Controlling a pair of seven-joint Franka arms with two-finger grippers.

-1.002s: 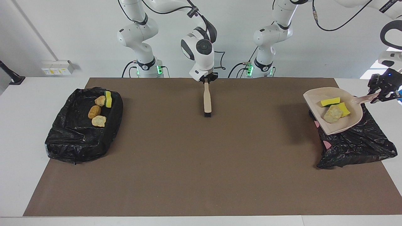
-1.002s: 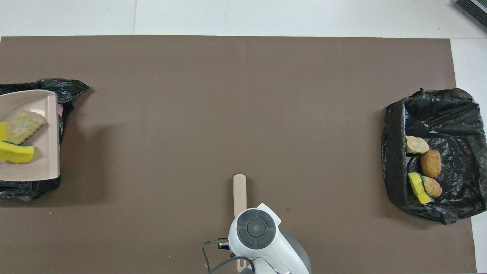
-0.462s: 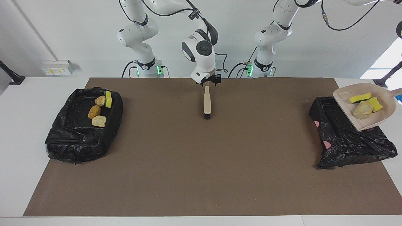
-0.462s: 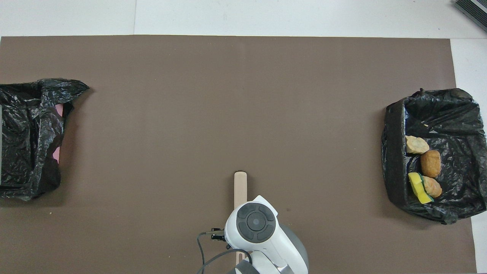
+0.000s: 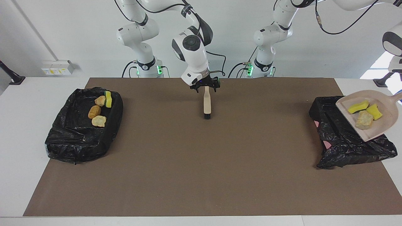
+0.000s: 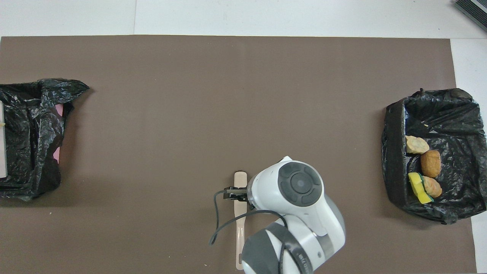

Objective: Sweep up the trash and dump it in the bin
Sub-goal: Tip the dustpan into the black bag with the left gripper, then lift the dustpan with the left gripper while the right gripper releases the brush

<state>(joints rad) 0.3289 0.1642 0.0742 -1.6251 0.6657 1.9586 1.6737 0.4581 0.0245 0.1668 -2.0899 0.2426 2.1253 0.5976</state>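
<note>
The beige dustpan [image 5: 377, 127] hangs tilted over the black-bagged bin [image 5: 345, 141] at the left arm's end. It carries trash: two yellow sponge wedges [image 5: 358, 107] and a tan bread lump [image 5: 364, 120]. Its handle runs out of view, so my left gripper is not visible. The overhead view shows only a sliver of the dustpan [image 6: 2, 144]. My right gripper [image 5: 206, 89] is open above the head end of the beige hand brush [image 5: 207, 105], which lies flat on the mat. Three bread lumps [image 5: 94, 111] and a sponge [image 5: 108, 99] lie in the other bin [image 5: 81, 135].
The brown mat [image 5: 201, 163] covers the table between the two bins. In the overhead view the right arm's wrist [image 6: 300, 182] covers part of the brush [image 6: 239, 179], and the filled bin [image 6: 395, 152] sits at the right arm's end.
The dustpan has moved outward over the bin at the left arm's end and dipped lower. My right gripper has let go of the brush and its wrist has swung forward over it.
</note>
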